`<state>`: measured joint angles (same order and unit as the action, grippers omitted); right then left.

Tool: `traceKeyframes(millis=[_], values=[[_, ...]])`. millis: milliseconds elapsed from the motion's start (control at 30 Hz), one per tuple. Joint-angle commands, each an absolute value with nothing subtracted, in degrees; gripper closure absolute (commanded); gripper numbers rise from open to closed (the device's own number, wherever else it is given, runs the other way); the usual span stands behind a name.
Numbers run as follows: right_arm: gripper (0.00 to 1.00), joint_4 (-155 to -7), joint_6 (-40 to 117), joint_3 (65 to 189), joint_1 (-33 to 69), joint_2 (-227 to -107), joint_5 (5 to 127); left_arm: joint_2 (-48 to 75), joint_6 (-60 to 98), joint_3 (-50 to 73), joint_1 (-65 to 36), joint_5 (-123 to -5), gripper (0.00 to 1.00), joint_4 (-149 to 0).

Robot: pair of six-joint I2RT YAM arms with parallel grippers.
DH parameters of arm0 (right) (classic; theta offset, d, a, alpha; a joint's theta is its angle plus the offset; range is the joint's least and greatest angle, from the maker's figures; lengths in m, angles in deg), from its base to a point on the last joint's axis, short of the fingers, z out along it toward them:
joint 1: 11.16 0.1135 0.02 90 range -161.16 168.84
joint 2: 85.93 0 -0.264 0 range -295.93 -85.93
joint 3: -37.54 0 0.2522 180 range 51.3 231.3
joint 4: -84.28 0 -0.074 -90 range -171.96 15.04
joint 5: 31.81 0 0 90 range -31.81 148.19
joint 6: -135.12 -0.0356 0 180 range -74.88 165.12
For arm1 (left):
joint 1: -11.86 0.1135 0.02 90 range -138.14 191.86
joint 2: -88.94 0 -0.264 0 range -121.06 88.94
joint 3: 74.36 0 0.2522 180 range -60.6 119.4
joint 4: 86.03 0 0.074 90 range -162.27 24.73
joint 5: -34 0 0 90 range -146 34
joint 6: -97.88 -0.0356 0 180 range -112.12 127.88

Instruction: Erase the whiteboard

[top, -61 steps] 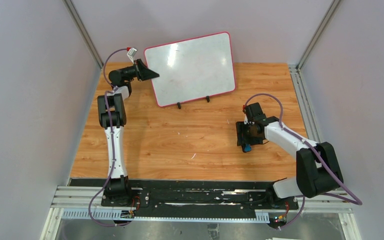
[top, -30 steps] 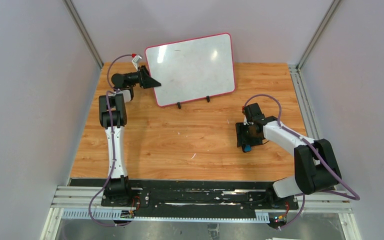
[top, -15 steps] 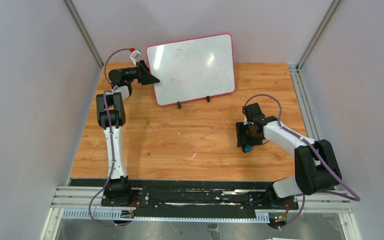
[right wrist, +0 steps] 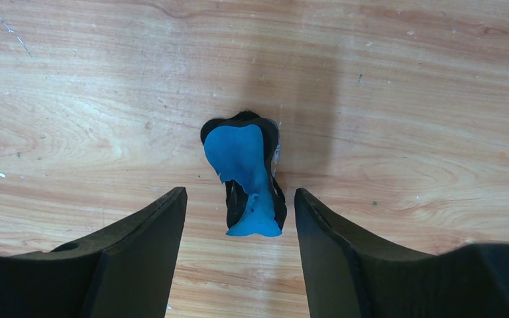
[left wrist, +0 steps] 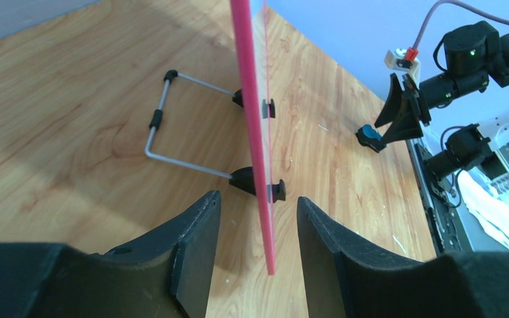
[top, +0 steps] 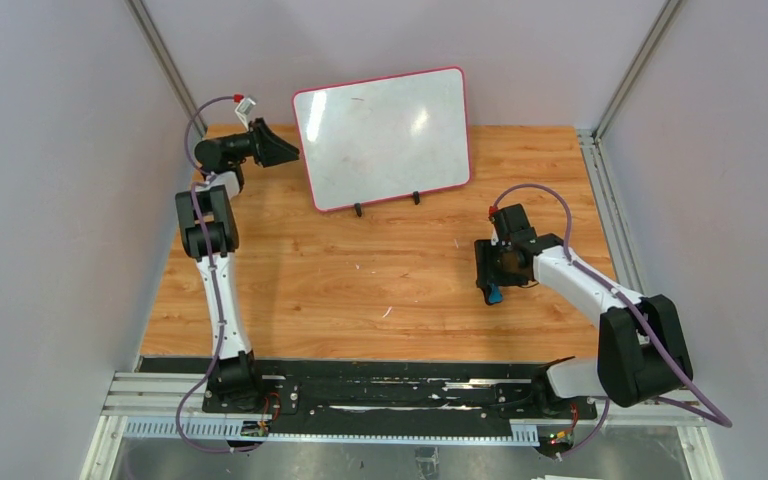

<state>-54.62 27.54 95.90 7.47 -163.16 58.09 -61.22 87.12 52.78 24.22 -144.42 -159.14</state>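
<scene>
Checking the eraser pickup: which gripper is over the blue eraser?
The right gripper: it hangs open above the blue eraser lying on the table. The left gripper instead faces the whiteboard edge-on.

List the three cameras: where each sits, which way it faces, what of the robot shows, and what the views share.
Top external: above and behind the bases, looking down on the table, whiteboard and eraser; left arm and right arm show.
Left wrist: behind the left gripper, looking along the whiteboard's red edge toward the right arm; own fingers show.
Right wrist: over the right gripper, looking straight down at the eraser; own fingers show.
Shared: all three show the eraser.
</scene>
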Motion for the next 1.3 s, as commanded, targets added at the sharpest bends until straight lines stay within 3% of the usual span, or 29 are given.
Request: traceKeyframes(millis=[0, 267, 867, 1267], values=[[0.39, -53.5, 27.4, 95.3, 6.4, -161.9, 57.2, -57.1, 87.7, 51.6, 26.5, -145.7, 0.50, -162.6], [0.39, -52.6, 26.9, 94.6, 6.4, -158.6, 56.4, -49.3, 89.6, 40.9, 31.3, -145.7, 0.51, -162.7], [0.41, -48.0, 26.2, 93.6, 6.5, -151.8, 50.6, -18.0, 86.8, -0.2, 33.4, -145.8, 0.51, -162.8], [0.41, -50.0, 26.1, 93.6, 6.5, -151.3, 53.2, -2.8, 93.0, -11.4, 41.2, -146.0, 0.50, -162.9]])
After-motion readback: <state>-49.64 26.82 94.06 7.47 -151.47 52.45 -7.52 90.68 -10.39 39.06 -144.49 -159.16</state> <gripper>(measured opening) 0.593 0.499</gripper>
